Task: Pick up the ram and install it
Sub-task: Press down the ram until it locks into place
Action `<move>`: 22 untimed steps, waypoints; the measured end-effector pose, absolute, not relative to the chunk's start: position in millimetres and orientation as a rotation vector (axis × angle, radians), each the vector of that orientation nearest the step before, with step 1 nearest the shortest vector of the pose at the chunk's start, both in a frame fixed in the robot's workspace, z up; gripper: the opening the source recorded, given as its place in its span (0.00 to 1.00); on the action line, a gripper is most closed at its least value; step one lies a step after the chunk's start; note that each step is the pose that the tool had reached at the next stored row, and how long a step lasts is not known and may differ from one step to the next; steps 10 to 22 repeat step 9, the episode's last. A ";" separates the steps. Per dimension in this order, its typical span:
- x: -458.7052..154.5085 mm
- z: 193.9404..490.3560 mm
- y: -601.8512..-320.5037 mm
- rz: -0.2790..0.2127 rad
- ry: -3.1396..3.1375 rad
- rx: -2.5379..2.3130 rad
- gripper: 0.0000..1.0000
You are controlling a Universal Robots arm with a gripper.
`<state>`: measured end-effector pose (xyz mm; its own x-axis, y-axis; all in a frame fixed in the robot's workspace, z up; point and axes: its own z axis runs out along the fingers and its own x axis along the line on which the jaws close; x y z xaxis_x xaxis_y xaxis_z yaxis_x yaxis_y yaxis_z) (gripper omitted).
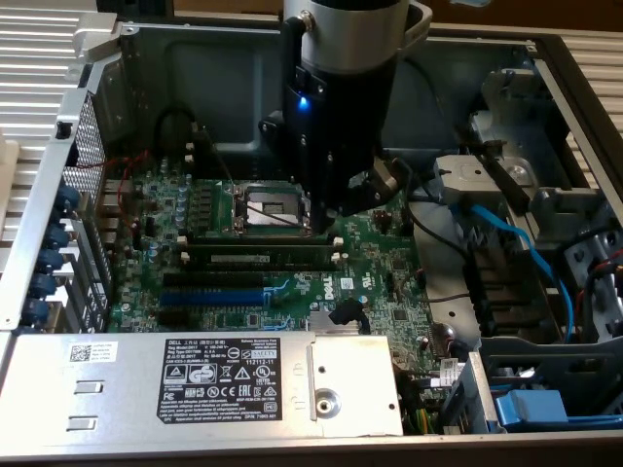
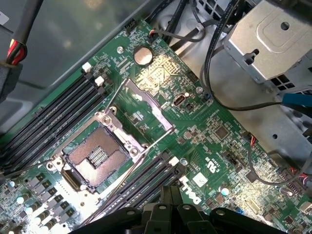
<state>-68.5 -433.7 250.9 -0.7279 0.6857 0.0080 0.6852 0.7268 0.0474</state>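
Note:
The ram (image 1: 255, 258), a long dark stick with a pale label strip, sits upright in a black motherboard slot between white end clips, just in front of the CPU socket (image 1: 273, 207). My gripper (image 1: 323, 222) hangs over the socket's side on the exterior view's right, just above the ram's end on that side. In the wrist view the gripper (image 2: 170, 196) is shut with its fingertips together and nothing between them. They hover over the dark memory slots (image 2: 141, 181) beside the socket (image 2: 95, 156). I cannot pick out the ram among those slots.
This is an open computer case. A blue expansion slot (image 1: 209, 295) lies in front of the ram. The labelled power supply (image 1: 195, 384) fills the near edge. A metal drive cage (image 1: 487, 180) and blue cable (image 1: 516, 243) stand at the exterior view's right. More memory slots (image 2: 53, 122) lie beyond the socket.

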 end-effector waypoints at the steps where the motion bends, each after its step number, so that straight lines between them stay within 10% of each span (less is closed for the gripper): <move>1: -69.6 251.0 -433.8 0.074 2.910 1.155 0.10; 22: -75.3 251.3 -433.8 0.078 2.908 1.154 0.10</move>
